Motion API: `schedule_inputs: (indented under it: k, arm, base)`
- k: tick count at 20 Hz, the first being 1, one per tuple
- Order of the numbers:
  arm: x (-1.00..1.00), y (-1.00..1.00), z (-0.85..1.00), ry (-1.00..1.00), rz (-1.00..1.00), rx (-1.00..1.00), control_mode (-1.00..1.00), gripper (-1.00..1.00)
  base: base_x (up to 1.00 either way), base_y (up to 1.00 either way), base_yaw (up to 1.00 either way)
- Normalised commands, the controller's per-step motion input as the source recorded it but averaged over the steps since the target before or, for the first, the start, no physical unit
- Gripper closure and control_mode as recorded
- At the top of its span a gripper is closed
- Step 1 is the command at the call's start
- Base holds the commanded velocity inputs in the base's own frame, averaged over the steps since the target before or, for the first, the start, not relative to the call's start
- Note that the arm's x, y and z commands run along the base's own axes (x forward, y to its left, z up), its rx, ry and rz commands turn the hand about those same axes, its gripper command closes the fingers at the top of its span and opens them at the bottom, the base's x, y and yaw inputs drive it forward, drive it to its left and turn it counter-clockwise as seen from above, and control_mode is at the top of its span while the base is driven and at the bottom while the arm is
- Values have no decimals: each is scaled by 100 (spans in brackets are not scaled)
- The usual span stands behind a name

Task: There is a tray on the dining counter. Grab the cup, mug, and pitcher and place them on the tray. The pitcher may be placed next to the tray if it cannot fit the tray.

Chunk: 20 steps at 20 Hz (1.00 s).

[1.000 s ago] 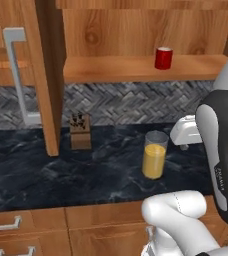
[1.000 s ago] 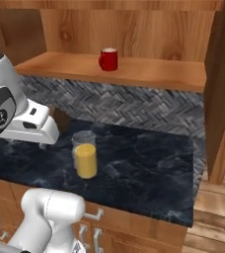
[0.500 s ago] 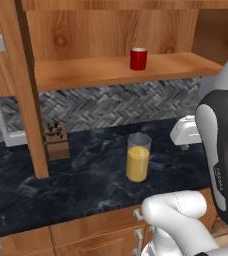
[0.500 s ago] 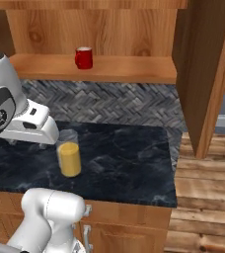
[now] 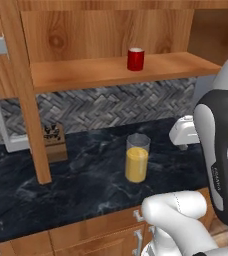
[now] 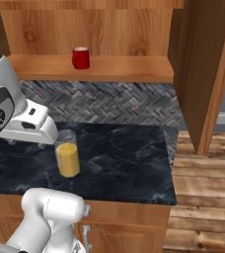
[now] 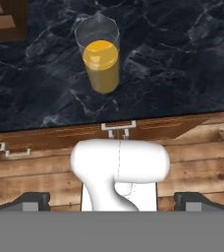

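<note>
Whole scene shifted since earlier frames: base driven, things themselves unmoved.

Left base view: pitcher (image 5: 137, 158) seen upright on black counter (image 5: 86, 185), well back from front edge; mug (image 5: 135, 59) on wooden shelf (image 5: 86, 72) above; knife block (image 5: 53, 142) beside post.

Right base view: open counter room right of pitcher (image 6: 67, 153); mug (image 6: 80, 58) on shelf.

Hand view: gripper (image 7: 114, 202) spread to widest, nothing held or touched; pitcher (image 7: 99, 61) well apart.

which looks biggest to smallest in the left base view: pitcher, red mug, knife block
1. pitcher, clearly largest.
2. knife block, partly cut off by the wooden post.
3. mug, smallest, though it sits farther back on the shelf, so its true size is less sure.
</note>
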Motion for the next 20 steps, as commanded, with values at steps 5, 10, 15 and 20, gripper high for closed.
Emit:
schedule_inputs:
  k: [5,10,15,20]
  arm:
    - [0,0,0,0,0,0,100,-100]
    - [0,0,0,0,0,0,100,-100]
    - [0,4,0,0,0,0,-100,-100]
    - [0,9,16,-7,0,0,-100,-100]
  base:
    - [22,19,18]
    - [21,22,20]
    - [12,15,5]
    - [0,0,0]
